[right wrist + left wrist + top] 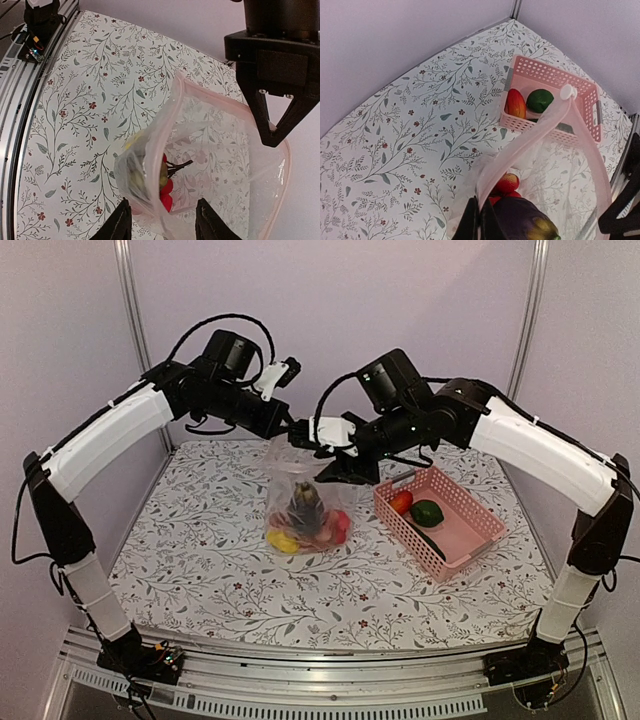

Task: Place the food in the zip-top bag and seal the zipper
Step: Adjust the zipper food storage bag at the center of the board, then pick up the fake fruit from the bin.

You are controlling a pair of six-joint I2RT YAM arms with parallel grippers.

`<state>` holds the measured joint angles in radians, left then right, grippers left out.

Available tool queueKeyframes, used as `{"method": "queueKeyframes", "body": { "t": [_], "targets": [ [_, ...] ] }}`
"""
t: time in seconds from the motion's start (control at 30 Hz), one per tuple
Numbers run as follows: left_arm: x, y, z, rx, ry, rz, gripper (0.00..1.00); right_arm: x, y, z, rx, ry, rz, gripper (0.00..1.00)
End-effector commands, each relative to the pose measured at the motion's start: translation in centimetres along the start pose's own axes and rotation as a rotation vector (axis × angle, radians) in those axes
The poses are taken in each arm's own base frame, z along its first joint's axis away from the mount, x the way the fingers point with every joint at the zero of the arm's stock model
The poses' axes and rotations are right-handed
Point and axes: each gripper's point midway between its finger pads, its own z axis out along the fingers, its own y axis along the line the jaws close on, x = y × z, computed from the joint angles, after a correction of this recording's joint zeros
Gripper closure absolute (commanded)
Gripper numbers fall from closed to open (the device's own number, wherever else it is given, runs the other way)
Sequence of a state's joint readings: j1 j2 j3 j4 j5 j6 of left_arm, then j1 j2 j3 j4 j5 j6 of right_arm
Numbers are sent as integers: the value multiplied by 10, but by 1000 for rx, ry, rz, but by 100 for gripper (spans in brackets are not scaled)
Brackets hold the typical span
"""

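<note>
Left gripper (480, 222) pinches zip-top bag (225, 165) mouth; right gripper (162, 220) gapes astride it. Loose food (427, 512) lies right, in basket (465, 532) — right arm nearer.

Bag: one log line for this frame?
bag held upright, part-filled | zipper open | left gripper shut on bag | right gripper open at bag | basket holds green pepper, cucumber, red piece

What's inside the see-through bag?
Inside the bag you can see a dark purple eggplant, a yellow pepper and small red fruits. Anything underneath the pile is covered, so I cannot tell.
</note>
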<state>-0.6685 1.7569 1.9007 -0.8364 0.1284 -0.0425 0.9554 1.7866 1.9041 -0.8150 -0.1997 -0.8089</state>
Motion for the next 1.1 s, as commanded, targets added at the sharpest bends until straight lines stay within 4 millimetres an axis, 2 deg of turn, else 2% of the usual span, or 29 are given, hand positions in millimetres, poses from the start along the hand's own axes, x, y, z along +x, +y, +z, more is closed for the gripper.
{"method": "queueKeyframes", "body": {
  "t": [0.0,0.1,0.2,0.33,0.47,0.63,0.77,0.93,1.07],
  "targets": [
    [-36,-17,-42,62,-165,-5,100,-35,-14,-58,73,-111,11,55],
    [-32,-19,-42,72,-178,-6,100,-27,-26,-75,101,-119,51,55],
    [-12,-12,-24,45,-102,-8,100,-1,-48,-91,137,-118,131,55],
    [6,-10,-11,41,-44,-13,100,52,-73,-108,176,-94,268,55],
    [12,-5,-10,8,-31,-2,100,122,-87,-114,233,-17,415,54],
    [10,-2,-13,-13,-43,6,100,207,-90,-112,272,94,600,53],
    [8,0,-13,-21,-58,10,100,264,-83,-104,272,175,730,52],
    [9,-1,-12,-18,-67,9,100,306,-67,-86,242,266,792,48],
    [13,-1,-10,-20,-60,7,100,326,-63,-74,233,326,806,40]
  ]
}}
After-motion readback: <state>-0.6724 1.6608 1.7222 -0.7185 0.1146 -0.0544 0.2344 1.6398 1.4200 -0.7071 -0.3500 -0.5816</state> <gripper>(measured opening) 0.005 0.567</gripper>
